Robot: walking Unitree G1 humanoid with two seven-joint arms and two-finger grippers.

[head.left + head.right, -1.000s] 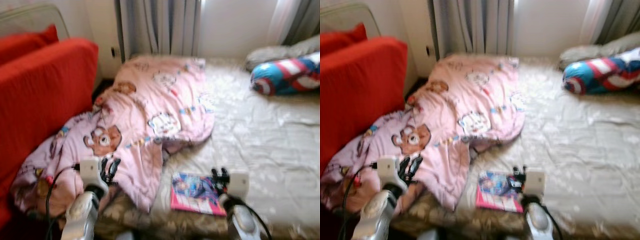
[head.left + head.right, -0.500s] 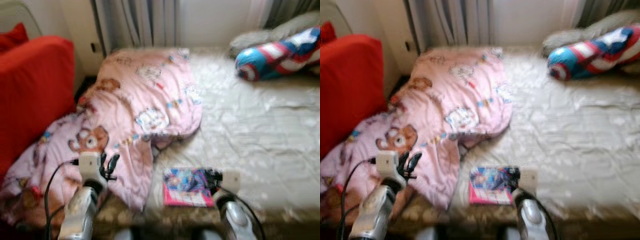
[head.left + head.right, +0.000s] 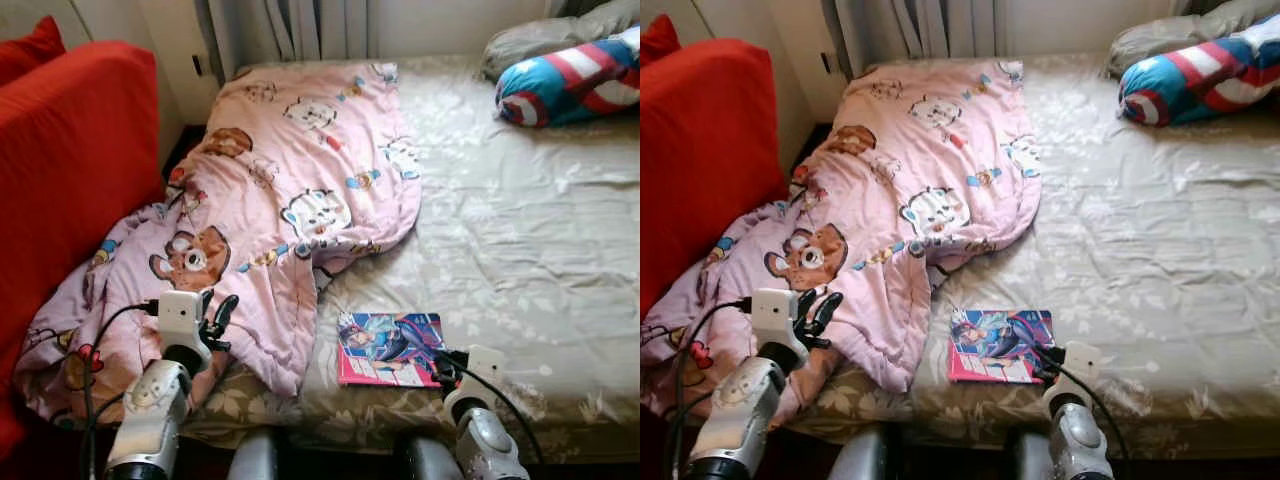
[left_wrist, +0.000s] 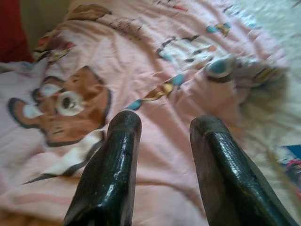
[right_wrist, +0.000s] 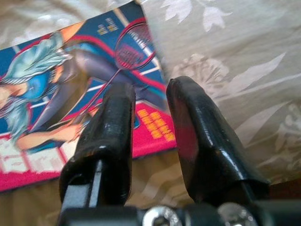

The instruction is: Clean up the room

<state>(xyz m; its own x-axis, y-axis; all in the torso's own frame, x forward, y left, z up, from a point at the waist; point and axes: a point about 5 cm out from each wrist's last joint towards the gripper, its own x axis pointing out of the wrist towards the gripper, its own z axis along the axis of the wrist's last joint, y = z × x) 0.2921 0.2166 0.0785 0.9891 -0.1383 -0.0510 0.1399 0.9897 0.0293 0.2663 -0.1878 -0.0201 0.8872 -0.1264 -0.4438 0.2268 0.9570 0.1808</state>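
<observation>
Lying flat near the near edge of the bed (image 3: 520, 240), on the beige floral sheet: magazine (image 3: 390, 348), glossy, pink-bordered cover with a blue-haired figure. Right gripper (image 5: 149, 101) at the magazine's right near corner, fingers parted by a narrow gap with nothing between them, tips over the cover's edge; contact with the cover not discernible. Left gripper (image 4: 164, 127) hovering over the near left part of the pink cartoon blanket (image 3: 290, 190), fingers spread, nothing held, pointing to the right of a brown bear print. Blanket rumpled, spread from the far left of the bed down to its near left corner, spilling over the left edge beside the red sofa (image 3: 70, 170); near hem just left of the magazine, apart from it. At the far right of the bed: cushion (image 3: 570, 80) in blue, red and white stripes, with a grey pillow (image 3: 540, 35) behind it. Curtains (image 3: 310, 20) hanging beyond the far edge of the bed.
</observation>
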